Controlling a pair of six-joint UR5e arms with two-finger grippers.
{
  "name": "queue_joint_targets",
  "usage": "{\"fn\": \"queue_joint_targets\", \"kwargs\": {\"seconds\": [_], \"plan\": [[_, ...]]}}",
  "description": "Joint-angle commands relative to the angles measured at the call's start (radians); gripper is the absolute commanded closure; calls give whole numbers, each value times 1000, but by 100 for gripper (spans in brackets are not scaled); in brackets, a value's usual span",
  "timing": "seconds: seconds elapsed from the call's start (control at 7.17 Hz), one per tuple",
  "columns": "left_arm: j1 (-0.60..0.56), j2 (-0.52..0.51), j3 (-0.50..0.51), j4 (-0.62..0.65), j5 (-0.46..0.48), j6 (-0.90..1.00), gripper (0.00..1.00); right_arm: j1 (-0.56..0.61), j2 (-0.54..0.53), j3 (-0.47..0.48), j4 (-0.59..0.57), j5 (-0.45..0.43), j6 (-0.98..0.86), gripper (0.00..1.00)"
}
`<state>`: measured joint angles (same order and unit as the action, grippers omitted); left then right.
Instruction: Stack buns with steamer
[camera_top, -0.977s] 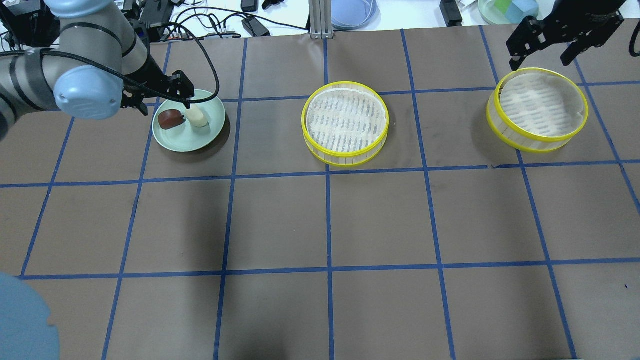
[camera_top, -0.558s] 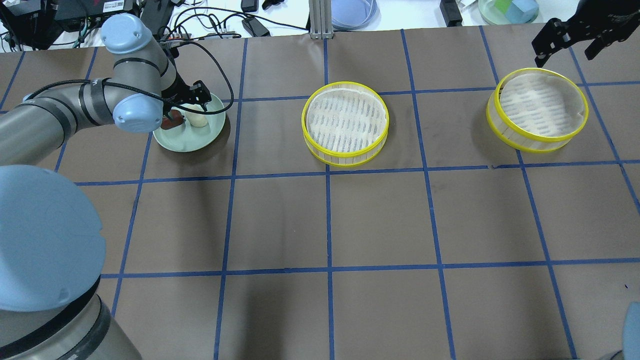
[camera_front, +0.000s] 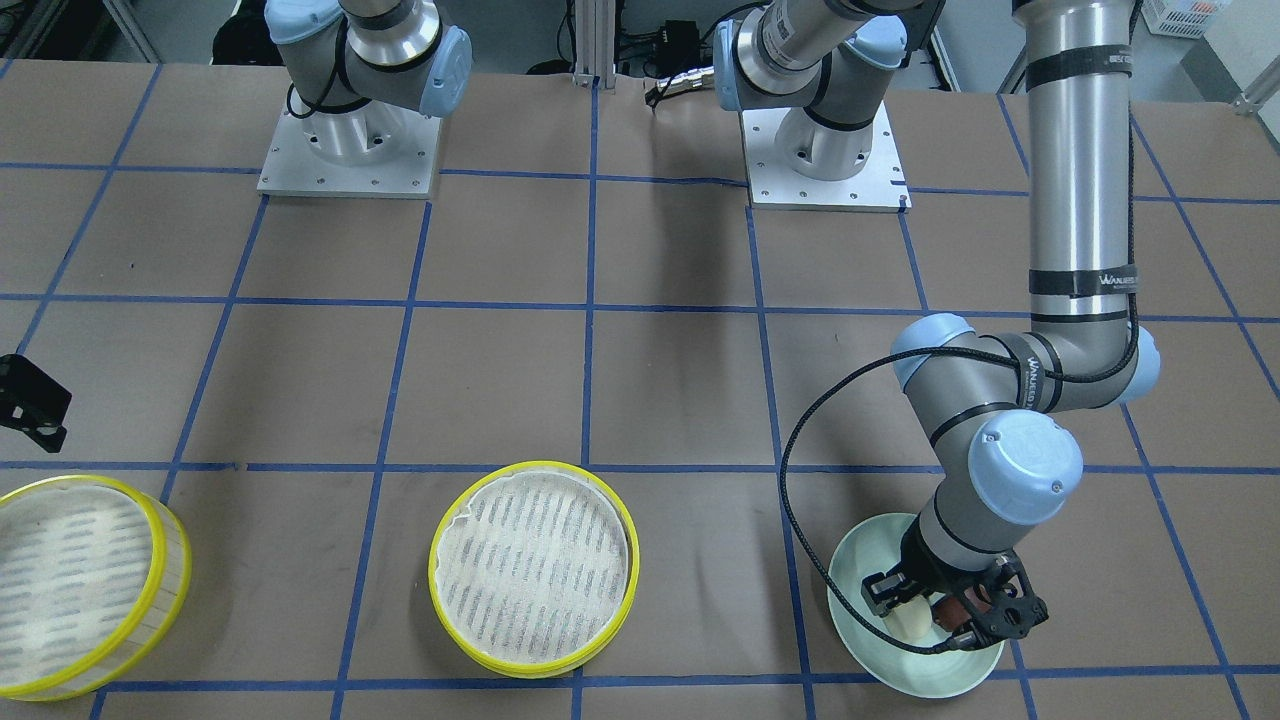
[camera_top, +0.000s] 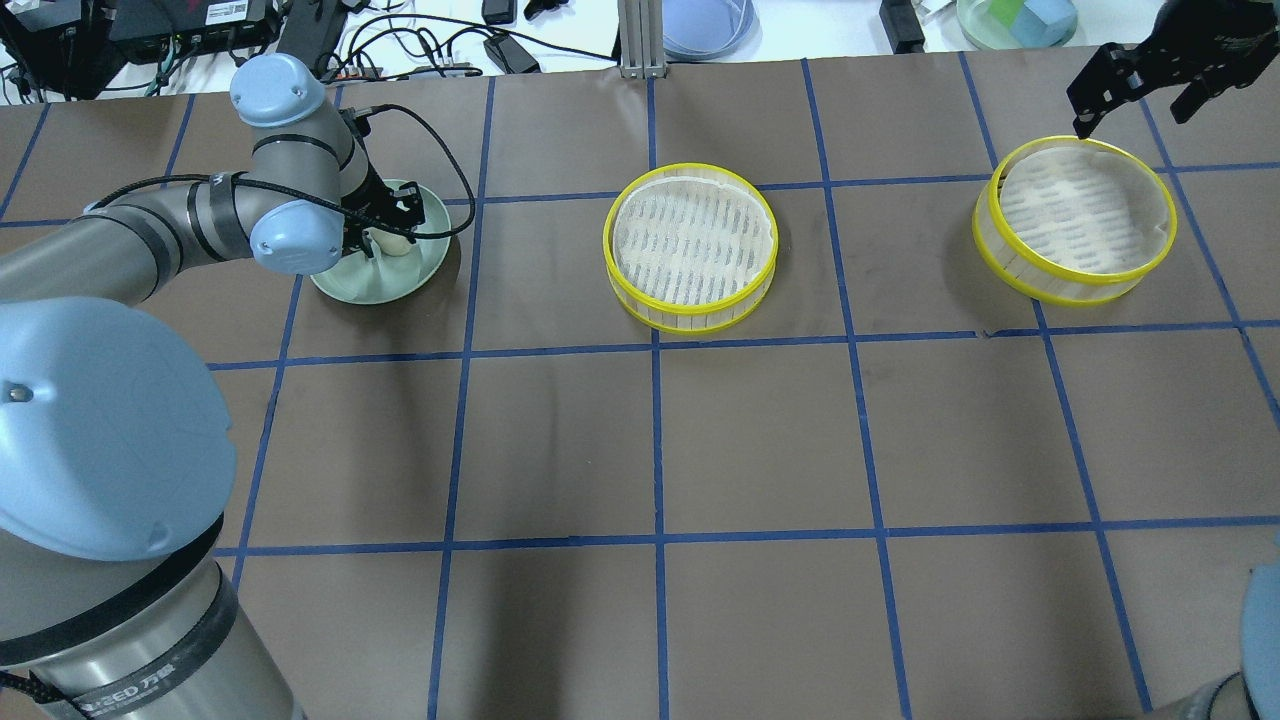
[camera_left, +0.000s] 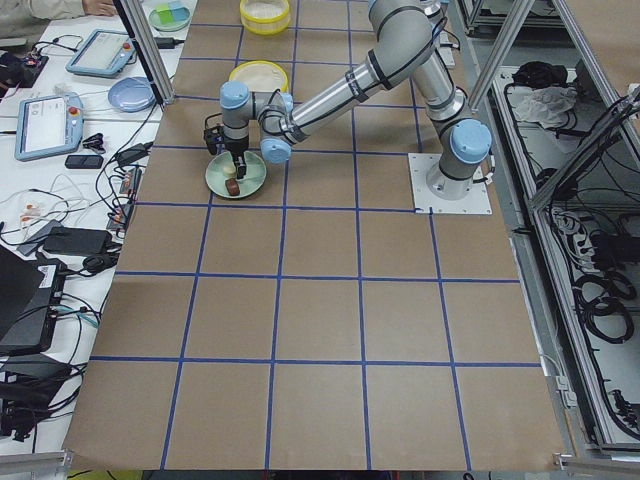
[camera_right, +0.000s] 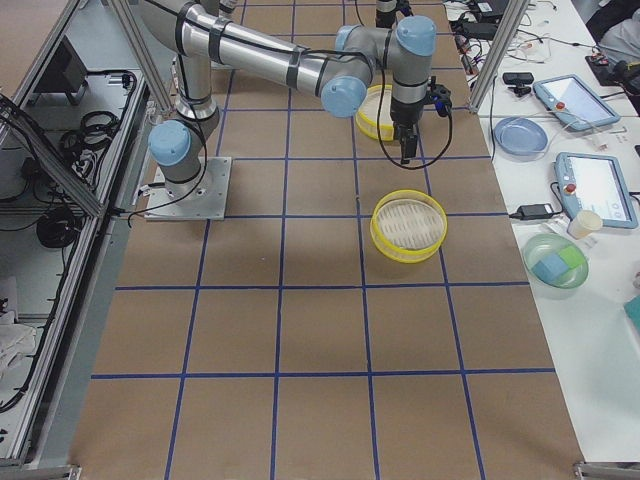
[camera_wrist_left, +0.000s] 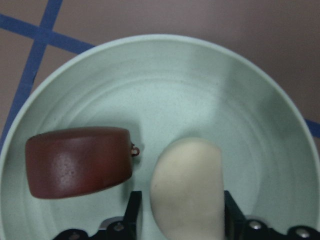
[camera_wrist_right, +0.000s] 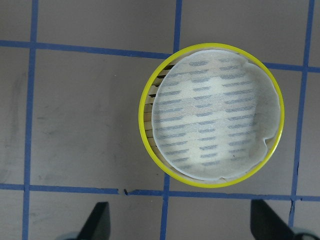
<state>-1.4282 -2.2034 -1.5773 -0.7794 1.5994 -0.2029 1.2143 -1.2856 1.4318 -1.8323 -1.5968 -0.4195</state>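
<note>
With the left gripper (camera_wrist_left: 181, 202) closing about the cream-white oval bun (camera_wrist_left: 187, 172) on the pale green round plate (camera_wrist_left: 200, 80), closure should be kept gentle and centred.

A brown tabletop (camera_top: 560, 440) is marked into squares by blue tape lines (camera_top: 655, 450). In the overhead view a metal post (camera_top: 640, 40) stands at its far edge. A pale green plate (camera_top: 385, 283) sits on the tabletop well to the left of the post and nearer the camera. Just right of the post, off the brown surface, lies a blue dish (camera_top: 705, 25). Farther right of the post is a clear bowl (camera_top: 1015, 20) holding green and blue blocks. Left of the post, black cables (camera_top: 420, 45) trail over a white bench. In the right side view a blue-framed tablet (camera_right: 572, 100) with a pale screen lies near the post.
</note>
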Motion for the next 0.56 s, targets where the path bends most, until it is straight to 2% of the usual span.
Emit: {"fn": "queue_joint_targets", "kwargs": {"seconds": [0.0,0.14,0.28,0.42], "plan": [[0,7,34,0,-4,0,100,-94,101,-2,-86,8,-36,0],[-3,34,54,2,-50,-7,100,-111,135,-5,-167,-2,-80,0],[-14,66,62,2,-118,-109,100,-134,156,-5,-212,-2,-112,0],[-52,95,60,5,-121,-192,100,-157,222,-5,-267,6,-140,0]]}}
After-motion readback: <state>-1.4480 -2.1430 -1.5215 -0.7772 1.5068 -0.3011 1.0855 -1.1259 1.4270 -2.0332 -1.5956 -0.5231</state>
